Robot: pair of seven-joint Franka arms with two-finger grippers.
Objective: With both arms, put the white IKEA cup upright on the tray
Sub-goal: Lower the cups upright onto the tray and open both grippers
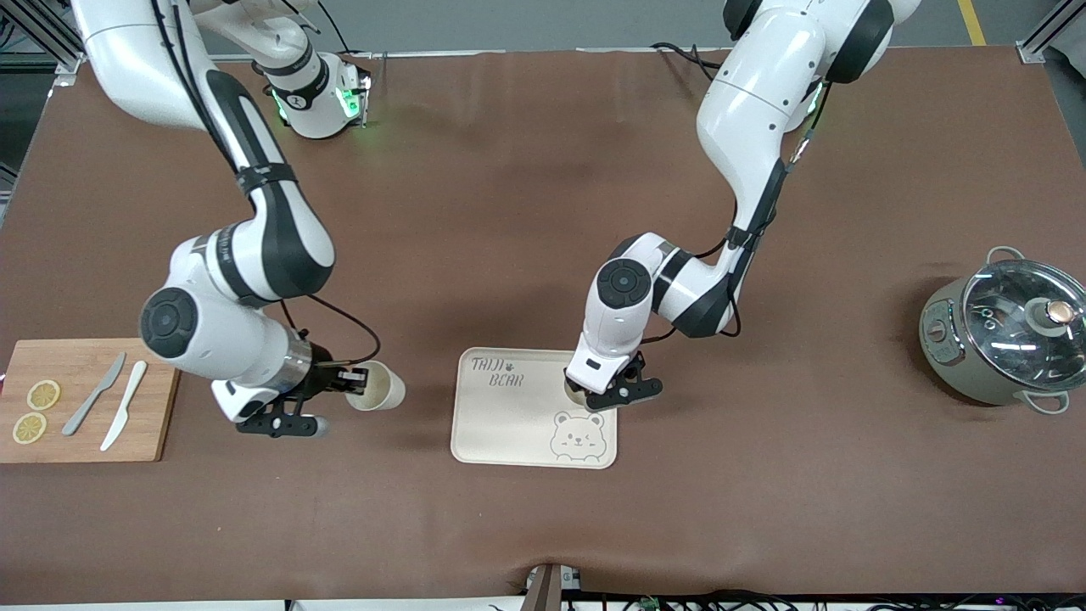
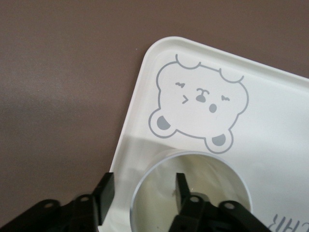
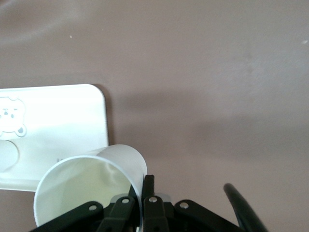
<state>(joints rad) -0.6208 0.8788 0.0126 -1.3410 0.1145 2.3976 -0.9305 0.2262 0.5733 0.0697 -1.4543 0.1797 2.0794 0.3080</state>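
Now your right gripper (image 1: 349,383) pinches a tilted cup (image 1: 377,386) beside the tray (image 1: 501,424). Your left gripper (image 2: 145,191) straddles the rim of an upright cup (image 2: 190,188) on the tray, fingers apart.

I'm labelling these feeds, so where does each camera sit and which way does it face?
Front: high across the table, looking down; left arm, right arm show.
Left wrist: over left gripper, open astride upright white cup on cream bear-printed rectangular tray.
Right wrist: over right gripper pinching tilted white cup.
Shared: the tray, in all three.
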